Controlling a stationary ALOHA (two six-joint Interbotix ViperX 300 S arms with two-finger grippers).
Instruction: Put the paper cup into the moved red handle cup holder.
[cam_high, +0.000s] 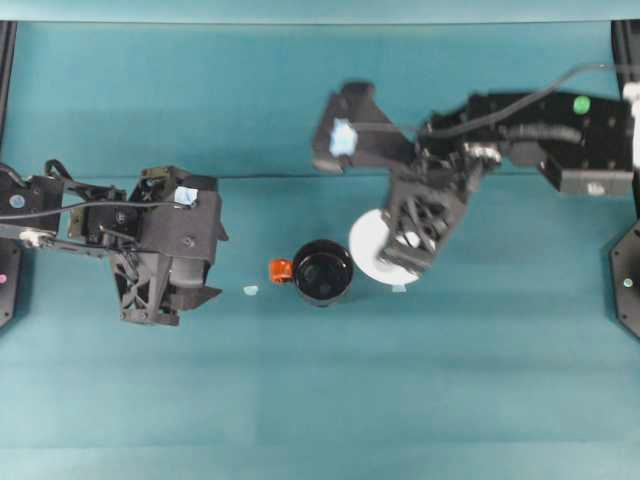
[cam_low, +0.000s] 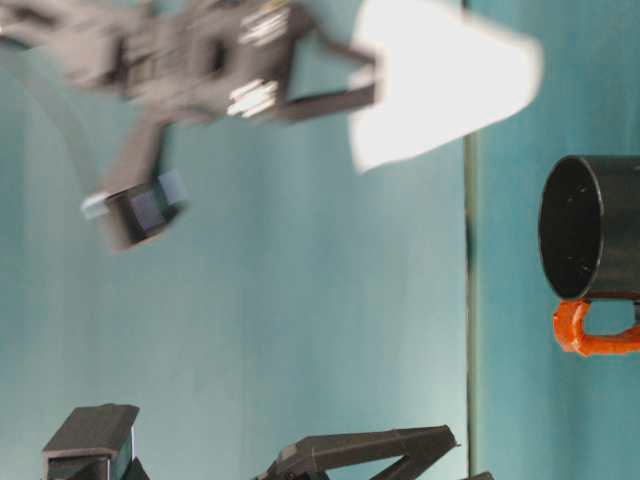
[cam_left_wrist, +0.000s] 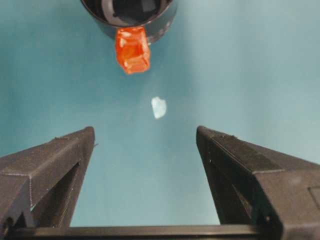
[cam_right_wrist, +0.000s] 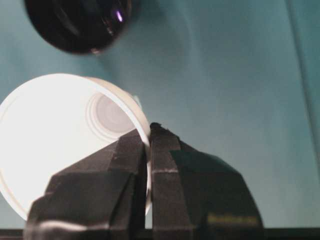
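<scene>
The paper cup (cam_high: 372, 243) is white and hangs above the table just right of the red handle cup holder (cam_high: 322, 272). My right gripper (cam_high: 408, 252) is shut on its rim, one finger inside and one outside, as the right wrist view shows (cam_right_wrist: 149, 136). There the paper cup (cam_right_wrist: 60, 145) tilts, and the holder (cam_right_wrist: 77, 22) lies beyond it. The table-level view shows the paper cup (cam_low: 440, 80) raised clear of the table, off to one side of the black holder (cam_low: 590, 225). The holder's orange-red handle (cam_high: 281, 270) points toward my left gripper (cam_high: 215, 266), which is open and empty (cam_left_wrist: 145, 145).
A small pale scrap (cam_high: 250, 290) lies on the teal cloth between the left gripper and the handle; another scrap (cam_high: 399, 288) sits under the right gripper. Dark frame posts (cam_high: 626, 280) stand at the table's side edges.
</scene>
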